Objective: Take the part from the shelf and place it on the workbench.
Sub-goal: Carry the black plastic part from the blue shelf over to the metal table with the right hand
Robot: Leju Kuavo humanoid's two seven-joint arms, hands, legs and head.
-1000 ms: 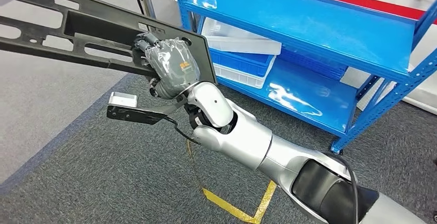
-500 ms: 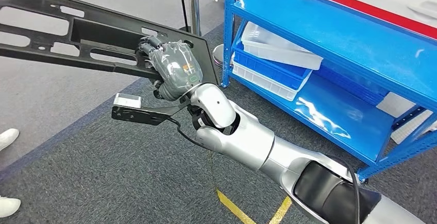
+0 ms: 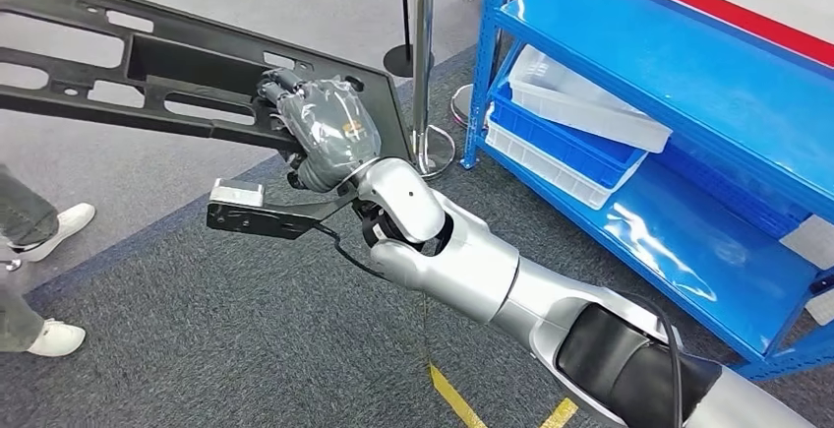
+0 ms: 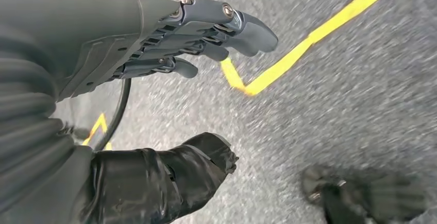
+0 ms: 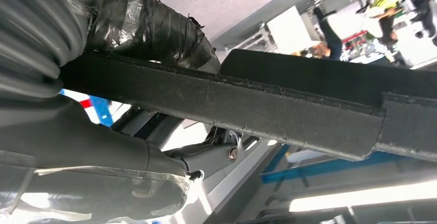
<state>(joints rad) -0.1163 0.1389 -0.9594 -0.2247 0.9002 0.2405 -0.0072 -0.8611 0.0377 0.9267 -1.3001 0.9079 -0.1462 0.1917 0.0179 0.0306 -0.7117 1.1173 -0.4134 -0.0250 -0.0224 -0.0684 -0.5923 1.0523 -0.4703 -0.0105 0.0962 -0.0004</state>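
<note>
Left of the blue shelf (image 3: 679, 84), the right hand (image 3: 329, 133) grips the long black part (image 3: 148, 79); the left hand (image 4: 170, 44) hangs spread, empty.

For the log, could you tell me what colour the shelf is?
Blue shelf, clearest in the head view.

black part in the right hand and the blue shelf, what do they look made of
Part: likely moulded plastic, matte black, with cut-out slots and a rough edge in the right wrist view. Shelf: probably painted metal, glossy blue with sharp reflections and perforated uprights.
</note>
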